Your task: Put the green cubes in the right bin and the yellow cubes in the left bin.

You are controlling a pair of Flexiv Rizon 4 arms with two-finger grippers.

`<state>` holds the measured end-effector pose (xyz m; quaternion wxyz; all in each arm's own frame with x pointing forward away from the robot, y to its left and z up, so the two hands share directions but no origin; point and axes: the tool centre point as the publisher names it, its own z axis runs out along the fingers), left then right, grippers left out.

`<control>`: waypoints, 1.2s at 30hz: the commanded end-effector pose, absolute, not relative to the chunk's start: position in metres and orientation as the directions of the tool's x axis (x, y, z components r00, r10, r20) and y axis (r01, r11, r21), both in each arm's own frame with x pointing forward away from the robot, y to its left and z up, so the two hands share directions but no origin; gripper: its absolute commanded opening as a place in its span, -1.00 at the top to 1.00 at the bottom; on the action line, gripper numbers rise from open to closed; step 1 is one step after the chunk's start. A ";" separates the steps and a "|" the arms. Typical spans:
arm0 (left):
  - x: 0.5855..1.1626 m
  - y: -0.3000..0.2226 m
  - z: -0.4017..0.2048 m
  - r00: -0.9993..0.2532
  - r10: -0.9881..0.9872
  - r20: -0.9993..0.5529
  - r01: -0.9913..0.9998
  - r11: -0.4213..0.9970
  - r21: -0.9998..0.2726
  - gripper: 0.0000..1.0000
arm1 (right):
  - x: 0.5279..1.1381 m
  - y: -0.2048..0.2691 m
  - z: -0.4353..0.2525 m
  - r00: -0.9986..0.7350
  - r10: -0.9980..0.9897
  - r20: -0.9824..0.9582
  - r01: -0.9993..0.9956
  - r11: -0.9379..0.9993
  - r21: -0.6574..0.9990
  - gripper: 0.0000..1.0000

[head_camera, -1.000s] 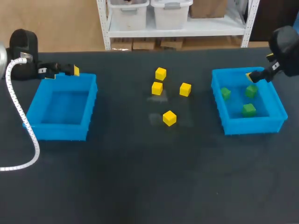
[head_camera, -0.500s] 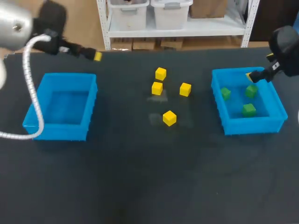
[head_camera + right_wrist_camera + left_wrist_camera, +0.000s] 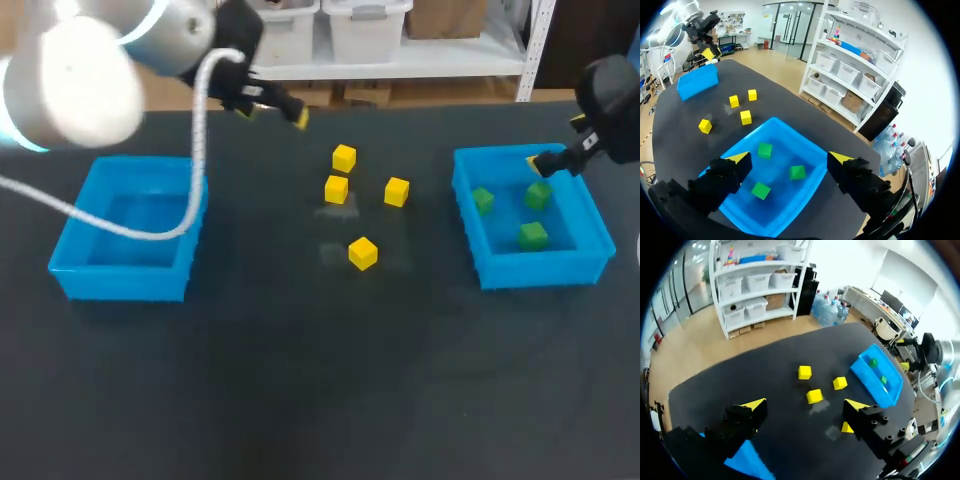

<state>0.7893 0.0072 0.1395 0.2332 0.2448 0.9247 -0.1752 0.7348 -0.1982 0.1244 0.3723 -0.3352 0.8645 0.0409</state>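
Four yellow cubes (image 3: pixel 344 157) (image 3: pixel 336 188) (image 3: pixel 397 191) (image 3: pixel 363 252) lie loose at the middle of the black table. Three green cubes (image 3: pixel 483 200) (image 3: pixel 538 195) (image 3: pixel 533 236) rest inside the right blue bin (image 3: pixel 540 270). The left blue bin (image 3: pixel 130 282) holds nothing I can see. My left gripper (image 3: pixel 275 108) hangs open above the table's far edge, left of the yellow cubes (image 3: pixel 814 396), which lie ahead of it. My right gripper (image 3: pixel 556 142) stands open over the right bin's far side, the green cubes (image 3: pixel 797 172) below its fingers and nothing held.
My left arm (image 3: pixel 90 70) stretches from the upper left corner over the area behind the left bin. Bare black tabletop (image 3: pixel 320 380) fills the near half. The left bin (image 3: pixel 697 81) shows far off across the table in the right wrist view.
My left arm has swung right along the far edge towards the yellow cubes. The right arm and all cubes have stayed put.
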 end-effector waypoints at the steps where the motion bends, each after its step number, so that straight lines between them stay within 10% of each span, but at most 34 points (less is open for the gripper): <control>1: 0.810 -0.036 0.107 -0.821 0.440 -0.363 0.532 0.820 -0.210 -1.00 | 0.734 -0.198 0.125 -0.499 -0.549 -0.671 -0.610 0.772 -0.178 -1.00; 36: 0.798 -0.073 0.017 -0.830 0.545 -0.121 0.558 0.819 -0.132 -1.00 | 0.734 -0.198 0.125 -0.499 -0.549 -0.671 -0.610 0.772 -0.178 -1.00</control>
